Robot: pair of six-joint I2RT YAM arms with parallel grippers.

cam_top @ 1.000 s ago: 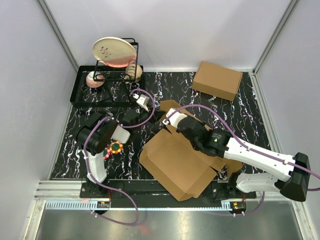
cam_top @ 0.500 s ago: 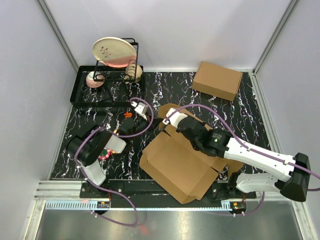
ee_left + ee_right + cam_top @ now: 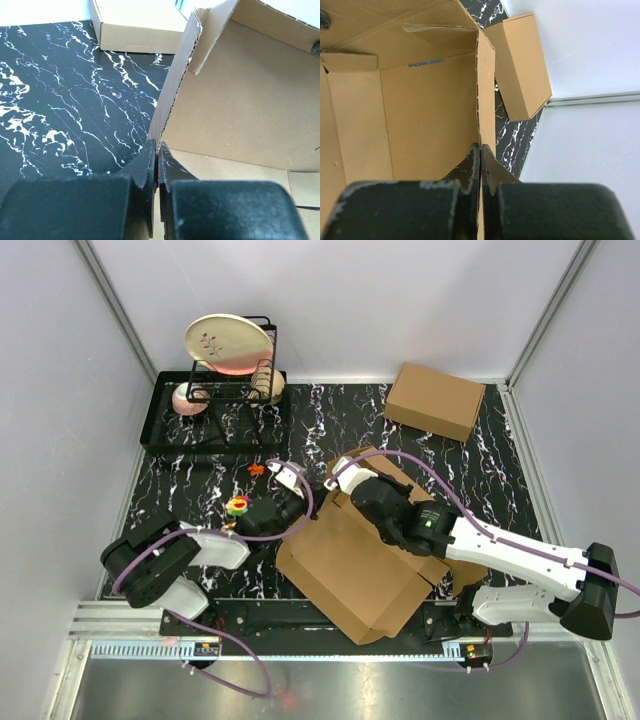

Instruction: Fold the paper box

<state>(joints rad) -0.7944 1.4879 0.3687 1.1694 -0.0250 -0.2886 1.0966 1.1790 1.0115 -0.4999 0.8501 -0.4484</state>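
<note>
The paper box (image 3: 360, 565) is a brown corrugated sheet, partly raised, lying at the table's near middle. My left gripper (image 3: 302, 504) reaches in from the left and is shut on the bottom of the box's upright left wall (image 3: 175, 85), with the corrugated edge running down into the left gripper (image 3: 157, 149). At the far side, my right gripper (image 3: 343, 480) is pinched shut on another standing wall (image 3: 486, 90), and cardboard shows between the tips of the right gripper (image 3: 481, 149). The box's inner floor (image 3: 420, 110) lies open to the left of that wall.
A made-up brown box (image 3: 435, 400) sits at the back right, also seen in the wrist views (image 3: 135, 22) (image 3: 520, 65). A black dish rack (image 3: 215, 400) with a plate (image 3: 228, 343) stands back left. A small colourful toy (image 3: 238, 506) and an orange bit (image 3: 256, 469) lie left of the box.
My left arm has moved a little toward the front at the box, its elbow swinging out to the left, and its gripper has closed on the left wall. The right gripper has held its grip and barely moved.
</note>
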